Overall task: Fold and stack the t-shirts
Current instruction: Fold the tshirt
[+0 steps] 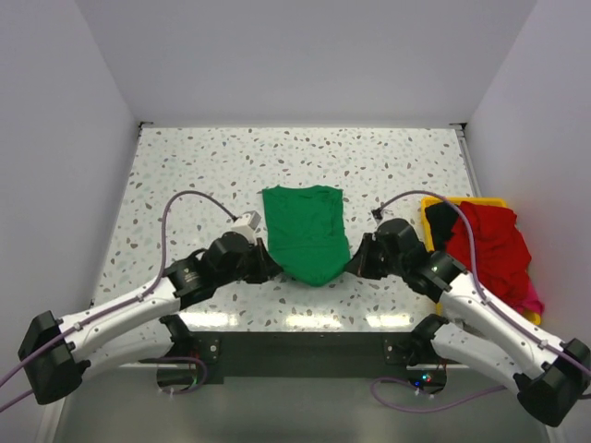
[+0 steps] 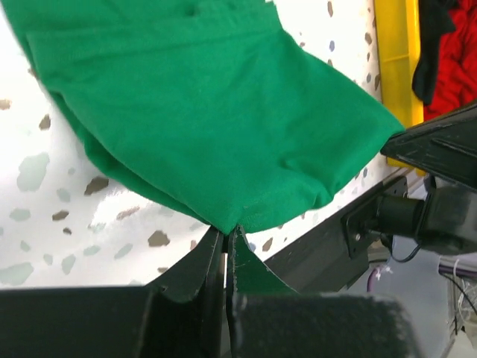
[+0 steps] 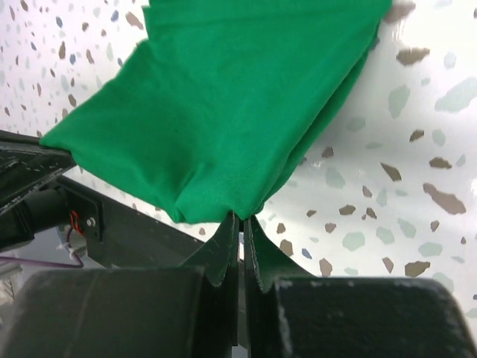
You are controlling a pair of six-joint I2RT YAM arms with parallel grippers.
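Left fingers (image 2: 200,270), right fingers (image 3: 223,252) each clamped on near corners of green t-shirt (image 1: 305,231); long axis runs near-to-far.

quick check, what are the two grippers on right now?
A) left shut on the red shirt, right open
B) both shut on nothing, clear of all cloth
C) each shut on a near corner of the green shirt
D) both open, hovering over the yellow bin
C: each wrist view shows the fingertips of the left gripper and the right gripper pinched together on a near corner of the green t-shirt.
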